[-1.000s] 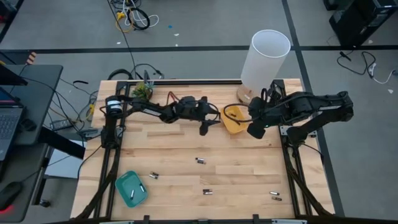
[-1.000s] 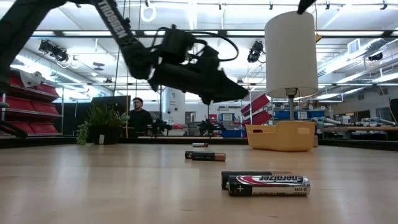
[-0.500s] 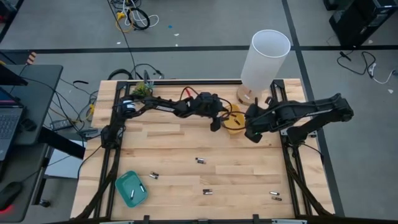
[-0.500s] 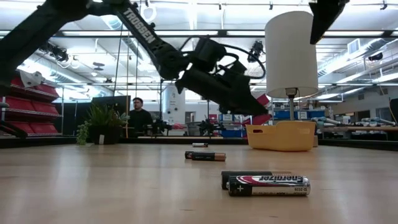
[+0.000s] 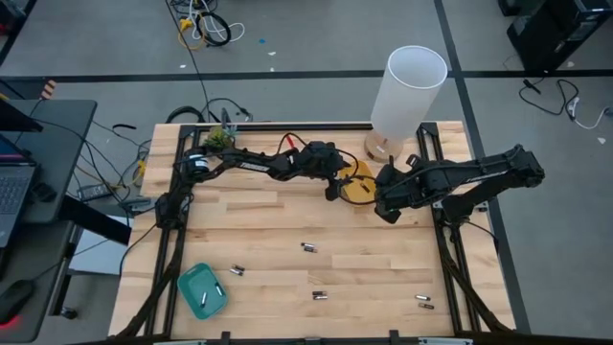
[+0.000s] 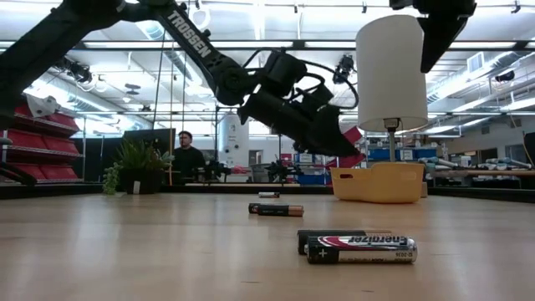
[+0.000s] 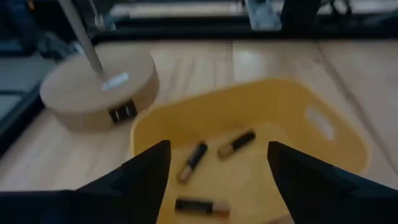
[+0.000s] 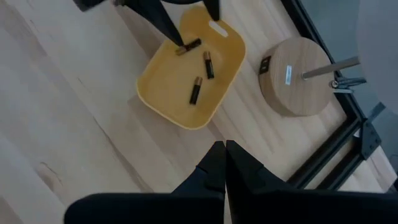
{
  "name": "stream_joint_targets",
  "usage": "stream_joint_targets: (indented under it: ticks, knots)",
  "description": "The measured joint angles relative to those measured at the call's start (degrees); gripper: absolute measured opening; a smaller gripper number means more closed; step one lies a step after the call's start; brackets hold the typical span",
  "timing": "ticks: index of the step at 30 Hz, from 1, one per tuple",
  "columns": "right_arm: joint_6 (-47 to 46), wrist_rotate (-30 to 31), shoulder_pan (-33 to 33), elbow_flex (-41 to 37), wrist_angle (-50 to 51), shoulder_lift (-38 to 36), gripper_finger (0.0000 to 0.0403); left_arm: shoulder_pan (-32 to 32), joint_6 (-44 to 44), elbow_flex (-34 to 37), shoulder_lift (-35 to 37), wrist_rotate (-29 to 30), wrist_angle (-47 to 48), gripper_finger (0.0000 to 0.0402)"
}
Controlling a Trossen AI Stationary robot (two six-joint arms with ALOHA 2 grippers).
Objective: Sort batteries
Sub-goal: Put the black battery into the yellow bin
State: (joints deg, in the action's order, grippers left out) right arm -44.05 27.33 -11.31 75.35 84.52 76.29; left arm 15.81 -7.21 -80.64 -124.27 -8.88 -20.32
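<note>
left gripper open over yellow tray

the left gripper hangs above the yellow tray at the table's far side, jaws spread and empty. three dark batteries lie in the tray beneath it. the right gripper hovers just beside the tray, jaws closed, holding nothing. more batteries lie scattered on the near half of the table, two in the teal tray at the near left corner. a lamp stands behind the yellow tray.
</note>
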Motion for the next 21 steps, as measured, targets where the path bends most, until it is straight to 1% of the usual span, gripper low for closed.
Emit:
stream_joint_targets:
  ticks: [4, 7, 9, 12, 14, 16, 17, 19, 21]
  knots:
    - [0.0, 0.0, -0.06, 0.0, -0.77, 0.0, 0.0, -0.15, 0.04, -0.33, 0.05, -0.49, 0.3, 0.0304]
    - [0.24, 0.02, -0.61, -0.19, -2.31, 0.02, 0.0, -0.44, -1.21, -0.31, 1.71, -1.68, 5.74, 0.0307]
    - [1.26, 0.02, -1.27, -1.36, -5.31, 0.04, 0.0, -0.68, -6.72, -0.26, 5.15, -3.02, 15.33, 0.0302]
    - [2.85, 0.01, -2.45, -4.35, -9.28, 0.09, 0.0, -1.42, -14.37, -0.33, 11.95, -0.79, 31.62, 0.0289]
    - [3.17, 0.02, -3.09, -7.01, -12.83, 0.07, 0.0, -2.13, -16.66, 0.07, 16.22, -0.41, 41.17, 0.0278]
    - [3.1, 0.0, -3.72, -9.77, -15.83, 0.11, 0.0, -3.14, -17.8, 1.35, 19.94, -2.5, 48.23, 0.0266]
    - [3.13, 0.02, -4.1, -11.25, -18.04, 0.09, 0.0, -3.94, -18.29, 2.52, 21.64, -4.62, 50.18, 0.0259]
    - [3.25, 0.04, -4.8, -14.36, -22.96, 0.08, 0.0, -6.04, -18.43, 6.46, 24.67, -9.25, 50.59, 0.0246]
    - [3.4, 0.05, -5.42, -17.66, -28.49, 0.09, 0.0, -8.62, -16.93, 11.5, 27.08, -11.31, 47.04, 0.0232]
